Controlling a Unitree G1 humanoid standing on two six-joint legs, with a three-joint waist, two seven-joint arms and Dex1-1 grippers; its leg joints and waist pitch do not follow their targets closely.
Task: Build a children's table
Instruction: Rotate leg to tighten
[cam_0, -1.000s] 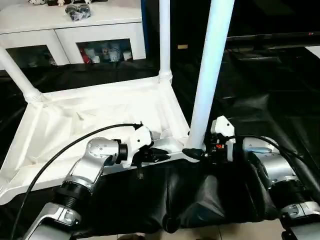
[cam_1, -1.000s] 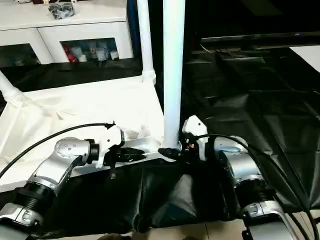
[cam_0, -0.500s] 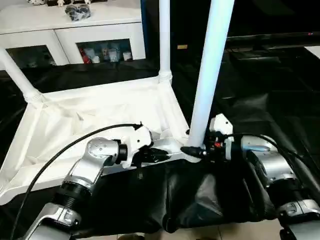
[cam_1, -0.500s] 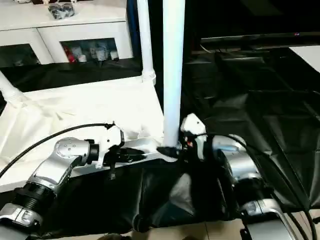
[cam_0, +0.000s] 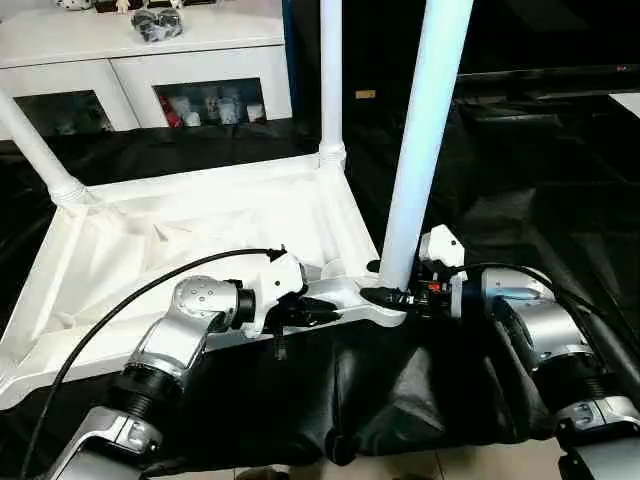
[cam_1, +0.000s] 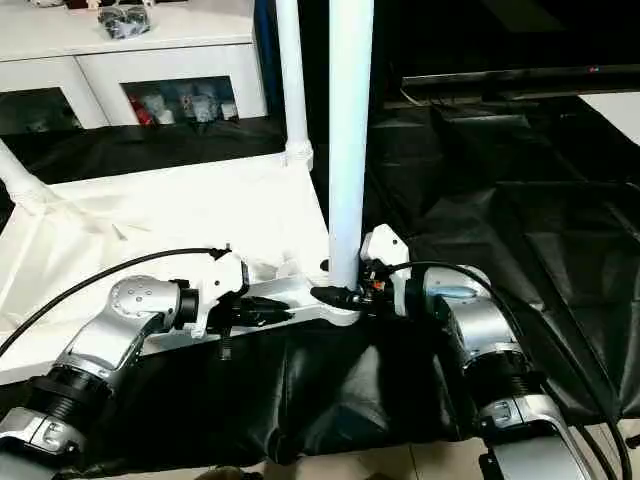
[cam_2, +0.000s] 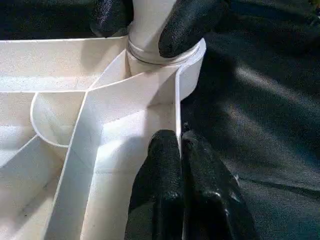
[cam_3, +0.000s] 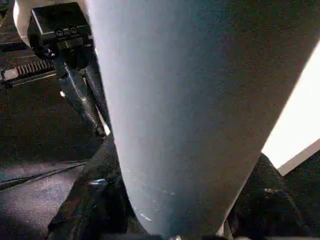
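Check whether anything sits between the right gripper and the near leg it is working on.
Nothing visible does. The right gripper has a black finger on each side of the near leg, just above the corner socket, with only the leg in the gap. The left gripper pinches the tabletop rim nearby, clear of that gap.

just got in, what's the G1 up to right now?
It is assembling a children's table. The tabletop lies underside up on black sheeting, with three legs standing in corner sockets. The left gripper is shut on the tabletop's thin edge wall near the closest corner. The right gripper is around the base of the nearest leg, just above its socket.
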